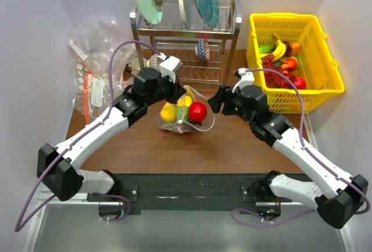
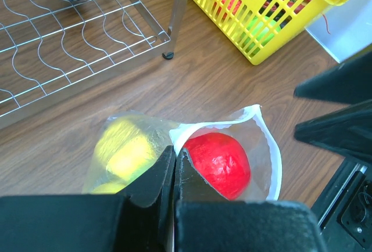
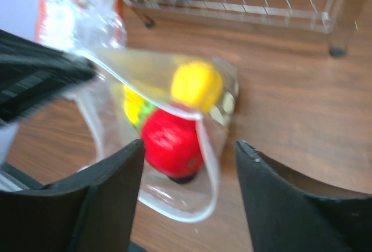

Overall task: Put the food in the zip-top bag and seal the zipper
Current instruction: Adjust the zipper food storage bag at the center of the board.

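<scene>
The clear zip-top bag sits on the table centre with its mouth open toward the right. Inside are a red fruit, two yellow pieces and a green piece. My left gripper is shut on the bag's mouth rim, its fingertips pinching the white zipper edge beside the red fruit. My right gripper is open and empty just right of the bag's mouth; in its wrist view the red fruit lies between its spread fingers.
A yellow basket with more toy food stands at the back right. A metal dish rack with plates stands behind the bag. Clear bags with orange strips are piled at the back left.
</scene>
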Controlling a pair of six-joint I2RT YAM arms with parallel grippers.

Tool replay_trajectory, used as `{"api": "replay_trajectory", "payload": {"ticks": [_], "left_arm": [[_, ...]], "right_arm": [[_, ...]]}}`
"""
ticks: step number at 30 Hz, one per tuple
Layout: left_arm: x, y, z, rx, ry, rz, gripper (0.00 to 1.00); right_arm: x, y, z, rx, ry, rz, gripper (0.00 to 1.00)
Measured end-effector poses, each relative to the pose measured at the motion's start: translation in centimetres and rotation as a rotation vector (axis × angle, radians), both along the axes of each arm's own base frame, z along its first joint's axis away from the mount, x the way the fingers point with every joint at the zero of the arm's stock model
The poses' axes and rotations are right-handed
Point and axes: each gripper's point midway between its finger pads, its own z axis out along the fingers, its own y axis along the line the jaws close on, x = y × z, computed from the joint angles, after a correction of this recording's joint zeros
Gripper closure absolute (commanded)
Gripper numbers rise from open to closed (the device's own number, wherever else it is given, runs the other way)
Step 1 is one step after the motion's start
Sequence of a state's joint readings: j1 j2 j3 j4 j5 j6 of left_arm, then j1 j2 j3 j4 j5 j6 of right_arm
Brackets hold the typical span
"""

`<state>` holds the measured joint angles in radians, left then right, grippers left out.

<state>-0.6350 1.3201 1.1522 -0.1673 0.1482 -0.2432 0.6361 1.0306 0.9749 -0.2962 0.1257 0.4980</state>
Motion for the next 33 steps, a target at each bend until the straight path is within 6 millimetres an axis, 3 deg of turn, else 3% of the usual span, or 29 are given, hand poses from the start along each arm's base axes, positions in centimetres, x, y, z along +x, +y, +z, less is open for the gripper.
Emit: {"api": "replay_trajectory", "payload": {"ticks": [7, 15, 18, 19, 20, 21, 24, 27, 29, 33], "left_arm": [[0.0, 0.0, 0.0, 0.0, 0.0, 0.0, 1.0], [0.0, 0.0, 0.0, 0.0, 0.0, 0.0, 1.0], [0.0, 0.0, 0.0, 0.0, 0.0, 0.0, 1.0], [0.0, 0.0, 0.0, 0.0, 0.0, 0.0, 1.0], [0.0, 0.0, 0.0, 0.0, 0.0, 0.0, 1.0], [0.0, 0.0, 0.0, 0.0, 0.0, 0.0, 1.0], [0.0, 0.0, 0.0, 0.001, 0.001, 0.0, 1.0], [0.0, 0.1, -0.1, 0.003, 0.001, 0.004, 1.0], [0.1, 0.1, -0.1, 0.003, 0.001, 0.006, 1.0], [0.1, 0.1, 0.0, 0.002, -0.001, 0.006, 1.0]], "right_arm": [[-2.3, -1.2, -8.1, -0.071, 0.195, -0.018, 0.48], [-2.9, -0.4, -11.7, -0.049, 0.292, -0.015, 0.54], [-3.0, 0.0, -13.0, -0.043, 0.327, -0.006, 0.74], [-3.1, 0.2, -13.4, -0.038, 0.341, -0.001, 0.93], [-3.2, 0.4, -13.6, -0.035, 0.351, 0.003, 1.0], [-3.2, 0.5, -13.7, -0.036, 0.353, 0.008, 1.0], [-3.4, 1.0, -13.3, -0.011, 0.366, 0.025, 1.0], [-3.4, 1.8, -11.3, 0.012, 0.356, 0.059, 1.0], [-3.0, 2.3, -8.4, 0.027, 0.326, 0.082, 1.0], [-1.4, 3.2, -0.4, 0.073, 0.188, 0.106, 1.0]]}}
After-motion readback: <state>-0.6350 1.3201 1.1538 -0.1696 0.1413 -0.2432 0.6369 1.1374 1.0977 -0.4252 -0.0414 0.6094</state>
